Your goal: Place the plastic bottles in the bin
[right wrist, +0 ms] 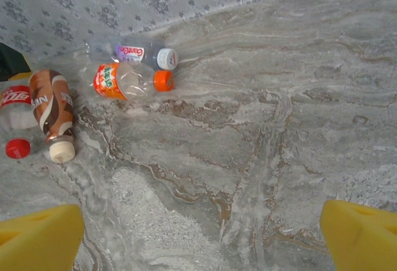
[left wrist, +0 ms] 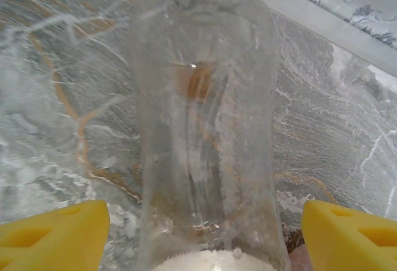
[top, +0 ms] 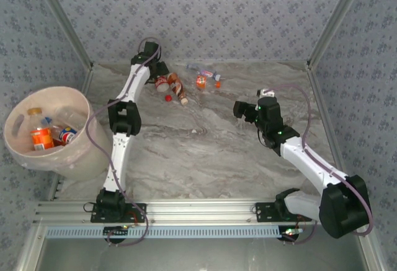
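- Yellow fingertips [left wrist: 56,234] of the left gripper [left wrist: 205,231] stand wide apart on either side of a clear bottle [left wrist: 205,128]. The pincer is released and straddles the bottle, with marble showing in the gap on each side.
- That bottle lies lengthwise on the table [top: 205,153]. Its thin, glossy wall is dented into long creases, and the marble veining shows through it.
- From above, the left gripper [top: 159,71] is at the table's far edge, towards the far-left corner.
- The right gripper [right wrist: 205,237] is also released and holds nothing. It hangs over bare table towards the right edge [top: 239,106].
- Done so far: the bin [top: 80,100], a smooth round pinkish-beige tub off the table's left edge, holds at least three bottles. One of them has an orange label [top: 41,138].
- Left to do: a cluster of bottles lies along the far edge.
  - brown-labelled bottle [right wrist: 53,113], with a cream cap and a waisted shape
  - orange-labelled bottle [right wrist: 121,82], crumpled, with an orange cap
  - white-capped bottle [right wrist: 139,53], close to the wall
  - red-labelled bottle [right wrist: 15,113], at the view's left edge
- I cannot tell whether the red-labelled bottle is the one the left gripper straddles.
- My judgement is that the task is under way with roughly half left. The next step is to close the fingers on the straddled bottle.
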### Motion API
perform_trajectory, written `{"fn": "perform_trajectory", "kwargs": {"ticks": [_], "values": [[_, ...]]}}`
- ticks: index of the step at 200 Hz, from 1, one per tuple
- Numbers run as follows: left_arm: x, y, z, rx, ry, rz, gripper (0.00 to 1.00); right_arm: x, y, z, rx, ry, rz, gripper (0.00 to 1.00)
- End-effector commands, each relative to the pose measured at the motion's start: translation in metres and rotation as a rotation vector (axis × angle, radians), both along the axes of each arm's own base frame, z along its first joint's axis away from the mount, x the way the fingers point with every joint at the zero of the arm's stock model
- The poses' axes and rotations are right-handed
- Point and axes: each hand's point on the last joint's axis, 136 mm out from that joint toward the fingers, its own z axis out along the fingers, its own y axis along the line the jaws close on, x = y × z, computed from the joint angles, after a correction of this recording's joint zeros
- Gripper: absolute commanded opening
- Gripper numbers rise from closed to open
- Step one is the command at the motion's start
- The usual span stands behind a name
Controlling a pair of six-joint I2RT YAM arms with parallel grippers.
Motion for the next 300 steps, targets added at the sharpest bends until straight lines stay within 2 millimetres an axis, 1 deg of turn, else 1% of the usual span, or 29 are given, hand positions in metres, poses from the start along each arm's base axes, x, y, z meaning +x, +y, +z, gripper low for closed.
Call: {"fn": "perform_trajectory", "kwargs": {"ticks": [1,26,51,67,83,105,141,173,188,194,196,204,218,248,257,258,264,282,300], "values": [[0.004,-0.003,-0.007,-0.009,-0.002,-0.023,0.79,0.006,-0.001,0.01,-0.014,-0.012,-0.006,1.0],[0.007,0.003,-0.018,-0.001,0.001,-0.009,0.75,0.007,-0.001,0.01,-0.014,-0.011,-0.006,1.0],[0.012,0.004,-0.022,-0.005,-0.011,-0.01,0.74,0.006,-0.001,0.009,-0.015,-0.006,-0.008,1.0],[0.014,0.005,-0.025,-0.007,-0.015,-0.013,0.69,0.006,-0.002,0.007,-0.02,-0.002,-0.01,1.0],[0.013,0.005,-0.025,-0.01,-0.01,-0.019,0.64,0.006,-0.001,0.006,-0.02,0.001,-0.009,1.0],[0.012,0.005,-0.013,-0.008,-0.018,-0.037,0.58,0.007,-0.002,0.007,-0.018,-0.002,-0.01,1.0],[0.006,0.001,0.02,0.005,-0.041,-0.082,0.55,0.007,-0.001,0.008,-0.017,-0.009,-0.009,1.0],[0.003,-0.009,0.056,0.022,-0.118,-0.14,0.52,0.006,0.0,0.019,-0.006,-0.042,0.001,1.0],[-0.001,-0.009,0.072,0.021,-0.154,-0.139,0.51,0.004,0.0,0.022,-0.003,-0.051,0.0,1.0],[-0.006,-0.009,0.077,0.022,-0.154,-0.139,0.51,0.002,-0.001,0.021,-0.004,-0.051,-0.001,1.0],[-0.003,-0.009,0.082,0.02,-0.176,-0.138,0.51,0.002,-0.001,0.021,-0.004,-0.051,-0.001,1.0],[-0.006,-0.009,0.09,0.02,-0.2,-0.137,0.51,0.001,-0.002,0.022,-0.005,-0.056,-0.004,1.0],[-0.015,-0.008,0.107,0.02,-0.241,-0.138,0.51,-0.001,-0.004,0.024,-0.003,-0.063,-0.007,1.0],[-0.04,-0.011,0.138,0.014,-0.311,-0.157,0.5,-0.004,-0.005,0.028,0.001,-0.081,-0.009,1.0],[-0.047,-0.013,0.152,0.014,-0.338,-0.164,0.5,-0.004,-0.005,0.03,0.005,-0.089,-0.009,1.0],[-0.05,-0.013,0.149,0.015,-0.33,-0.165,0.5,-0.004,-0.005,0.03,0.005,-0.089,-0.009,1.0],[-0.057,-0.015,0.151,0.015,-0.33,-0.17,0.5,-0.004,-0.004,0.031,0.01,-0.094,-0.003,1.0],[-0.077,-0.022,0.171,0.007,-0.375,-0.192,0.5,-0.005,0.0,0.035,0.025,-0.116,0.019,1.0],[-0.097,-0.03,0.189,-0.006,-0.414,-0.217,0.5,-0.006,0.009,0.041,0.044,-0.154,0.062,1.0]]}}
